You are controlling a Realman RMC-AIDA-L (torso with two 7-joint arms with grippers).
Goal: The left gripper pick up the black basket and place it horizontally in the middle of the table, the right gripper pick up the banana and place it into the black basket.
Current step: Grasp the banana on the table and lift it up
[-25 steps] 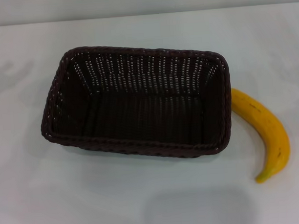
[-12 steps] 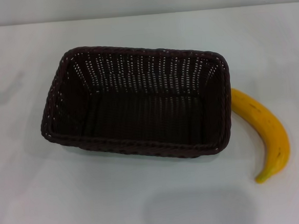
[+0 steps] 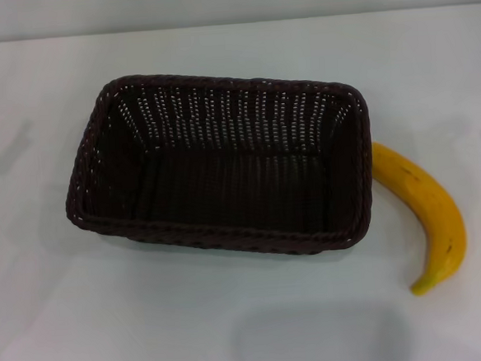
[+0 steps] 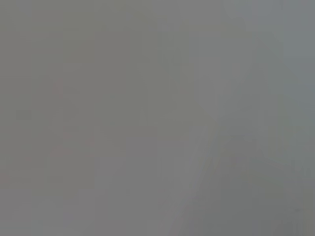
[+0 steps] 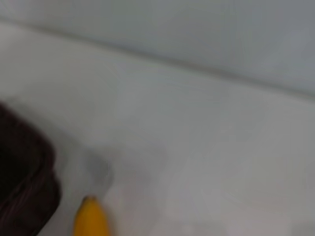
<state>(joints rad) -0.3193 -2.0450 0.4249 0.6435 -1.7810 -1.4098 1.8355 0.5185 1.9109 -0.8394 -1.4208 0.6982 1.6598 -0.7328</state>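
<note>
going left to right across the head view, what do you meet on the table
black basket → banana, both lying on the white table; the banana's upper end sits against the basket's right side. Neither pincer shows in that view.

Neither arm reaches into the head view, so neither the left gripper nor the right gripper can be seen from above. The right wrist sits low, out past the corner of the black basket (image 5: 24, 196) on the side where the banana (image 5: 90, 219) lies, and its camera looks across the worktop (image 5: 197, 147) towards the far edge. None of that arm's own fingers show. The left wrist's camera gives only flat grey, so its place relative to the black basket cannot be told.
</note>
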